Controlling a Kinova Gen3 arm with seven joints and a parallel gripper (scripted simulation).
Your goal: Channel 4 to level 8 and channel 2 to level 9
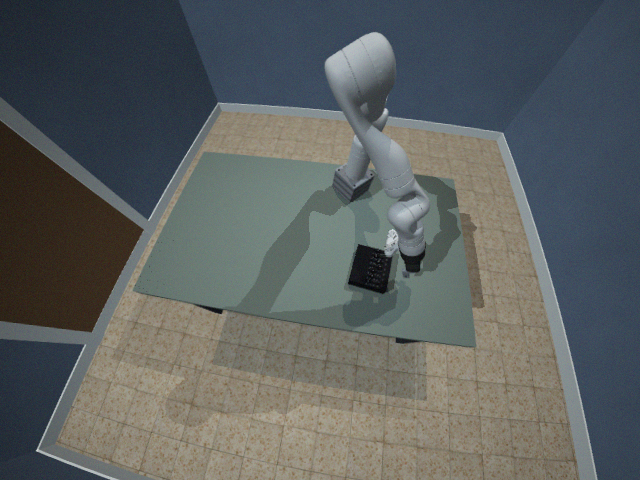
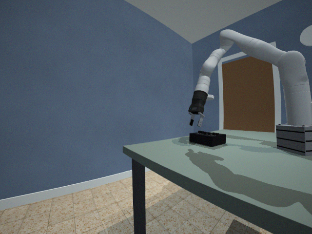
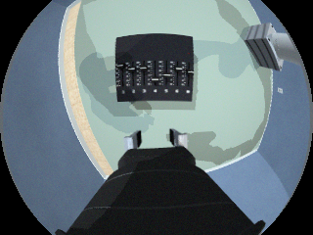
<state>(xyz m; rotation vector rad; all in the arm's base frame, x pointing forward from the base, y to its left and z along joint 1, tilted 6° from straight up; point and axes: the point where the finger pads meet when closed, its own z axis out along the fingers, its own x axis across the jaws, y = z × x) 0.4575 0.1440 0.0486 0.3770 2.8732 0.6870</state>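
The lighting desk (image 1: 370, 268) is a small black box with a row of several faders, standing flat on the green table. It also shows in the exterior view (image 2: 207, 138) and in the wrist view (image 3: 155, 69), where the fader caps sit at differing heights along their slots. Their levels are too small to read. My gripper (image 2: 196, 122) hangs open and empty above the table just beside the desk, well clear of it. In the wrist view the fingertips sit just below the desk's fader row.
The arm's grey base block (image 1: 353, 182) stands on the table's far side, also in the wrist view (image 3: 264, 43). The table edge (image 2: 161, 161) runs close beside the desk. A brown door (image 2: 248, 94) is behind.
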